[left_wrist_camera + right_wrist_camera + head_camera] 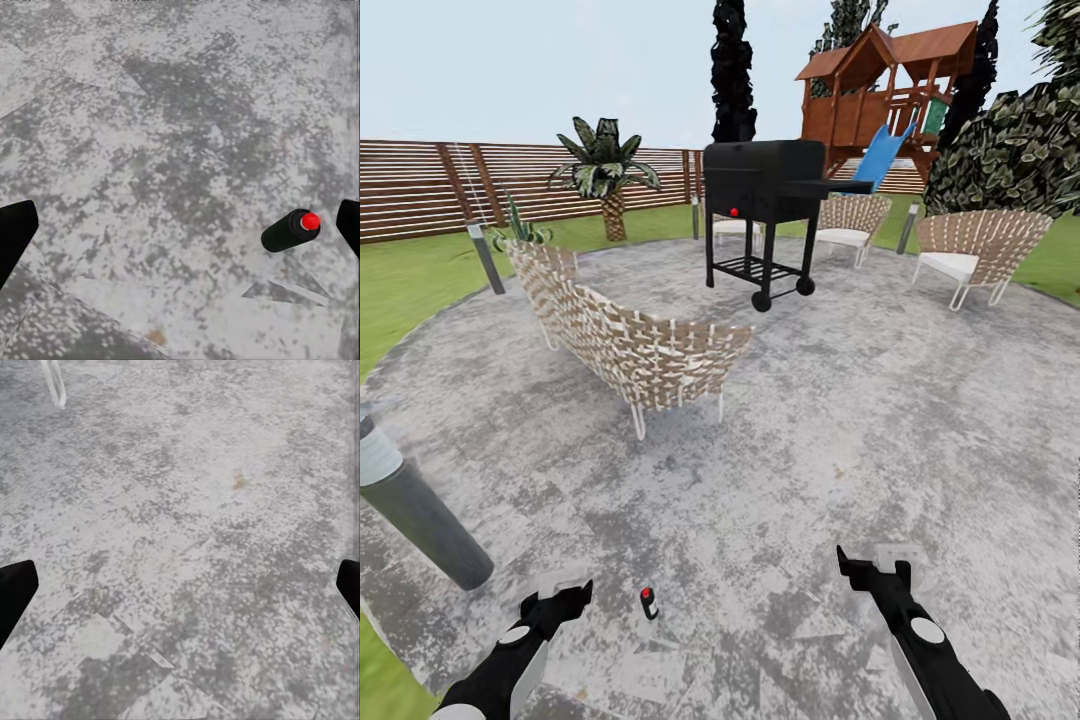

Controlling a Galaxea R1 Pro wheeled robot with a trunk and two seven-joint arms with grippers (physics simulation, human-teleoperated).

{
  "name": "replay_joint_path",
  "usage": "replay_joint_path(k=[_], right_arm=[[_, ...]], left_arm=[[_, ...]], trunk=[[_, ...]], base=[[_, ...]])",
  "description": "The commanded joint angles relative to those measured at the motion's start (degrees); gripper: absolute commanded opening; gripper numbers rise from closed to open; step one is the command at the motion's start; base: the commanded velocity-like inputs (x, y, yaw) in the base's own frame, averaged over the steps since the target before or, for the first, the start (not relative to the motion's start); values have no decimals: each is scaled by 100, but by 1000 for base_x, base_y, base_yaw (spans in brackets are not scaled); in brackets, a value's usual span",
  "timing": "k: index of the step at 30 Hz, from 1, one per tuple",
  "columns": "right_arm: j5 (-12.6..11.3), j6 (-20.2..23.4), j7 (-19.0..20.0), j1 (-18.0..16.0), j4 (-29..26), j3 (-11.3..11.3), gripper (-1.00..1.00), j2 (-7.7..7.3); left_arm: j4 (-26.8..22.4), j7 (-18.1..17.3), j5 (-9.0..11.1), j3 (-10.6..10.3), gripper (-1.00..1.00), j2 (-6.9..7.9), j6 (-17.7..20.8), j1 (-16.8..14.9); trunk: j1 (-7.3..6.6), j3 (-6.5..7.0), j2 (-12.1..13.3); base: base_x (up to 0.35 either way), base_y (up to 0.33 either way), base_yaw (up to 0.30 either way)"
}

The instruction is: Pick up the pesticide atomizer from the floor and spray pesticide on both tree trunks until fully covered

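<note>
**A:** Where did the pesticide atomizer (649, 603) stand?

**B:** On the grey paved floor (840, 430), well in front of the woven chair (635, 345), on the robot's side of it. It sat between the two arms, nearer the left gripper (563, 584) than the right gripper (880, 562). In the left wrist view the atomizer (290, 229) looked like a small dark cylinder standing upright, with a red cap at one end.

**A:** And the grippers?

**B:** Both were spread wide with nothing between the fingers; each wrist view showed dark fingertips (15, 232) far apart over bare paving.

**A:** How would it have handled?

**B:** I judged it light and rigid, but round and smooth, so likely to roll or squirt out of a glancing pinch. The safest hold seemed to be across the middle of the barrel, fingers square to its long axis, leaving the red cap clear for spraying.
</note>
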Motion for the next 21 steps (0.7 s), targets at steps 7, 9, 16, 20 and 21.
replay_joint_path(k=[7,9,16,20,21], right_arm=[[-2,-19,7,-3,1,-4,100,3],[-2,-19,7,-3,1,-3,100,2],[-7,-19,7,-3,-8,-3,100,5],[-6,-19,7,-3,-6,-3,100,8],[-5,-19,7,-3,-5,-3,100,8]], left_arm=[[4,-11,8,16,100,-9,-17,-3],[4,-12,8,16,100,-9,-17,-3],[-1,-18,1,9,100,-8,-19,13],[1,-22,-10,1,100,-9,-17,2],[2,-22,-19,0,100,-9,-17,1]], trunk=[[1,-4,-2],[1,-4,-2],[1,-4,-2],[23,-22,-42],[44,-40,-82]], base=[[138,-247,-127],[138,-246,-240],[40,-71,-54],[4,-8,-6],[2,-3,-2]])
